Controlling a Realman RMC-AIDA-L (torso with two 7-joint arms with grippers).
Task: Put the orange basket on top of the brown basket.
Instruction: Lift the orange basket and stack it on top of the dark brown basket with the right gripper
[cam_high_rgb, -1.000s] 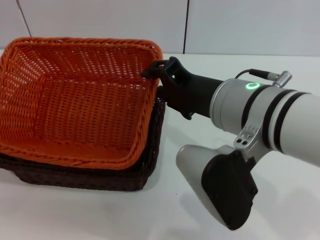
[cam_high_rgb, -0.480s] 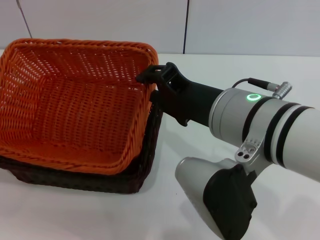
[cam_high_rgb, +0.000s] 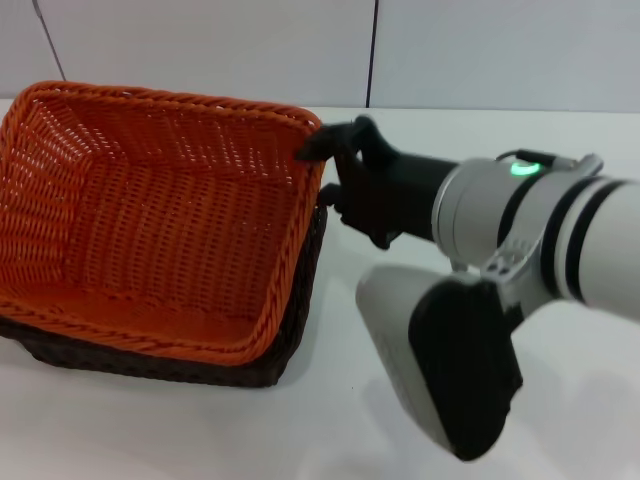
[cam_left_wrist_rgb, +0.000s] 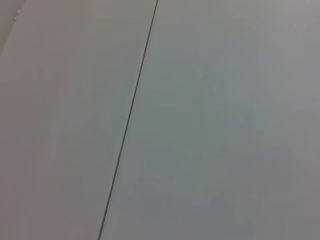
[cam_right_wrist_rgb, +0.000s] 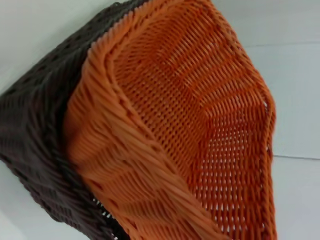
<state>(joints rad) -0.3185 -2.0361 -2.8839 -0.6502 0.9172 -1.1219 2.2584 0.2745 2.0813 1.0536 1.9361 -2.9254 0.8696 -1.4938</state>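
Settling squarer since a moment ago, the bright orange woven wicker basket (cam_high_rgb: 160, 215) nests in the dark brown woven wicker basket (cam_high_rgb: 300, 300); the right gripper (cam_high_rgb: 325, 150) is at its far right corner, fingers' state unclear — nearly done.

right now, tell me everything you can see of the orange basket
The orange basket is bright orange, rectangular, woven wicker-style, with sloped openwork sides, a denser woven floor and a thick braided rim. It is empty and upright, nested in the brown basket, whose dark weave shows below its near and right edges, on the white table. It looks slightly tilted, its right side a little high. The right gripper is at its far right corner, at the rim; whether it grips the rim cannot be seen.
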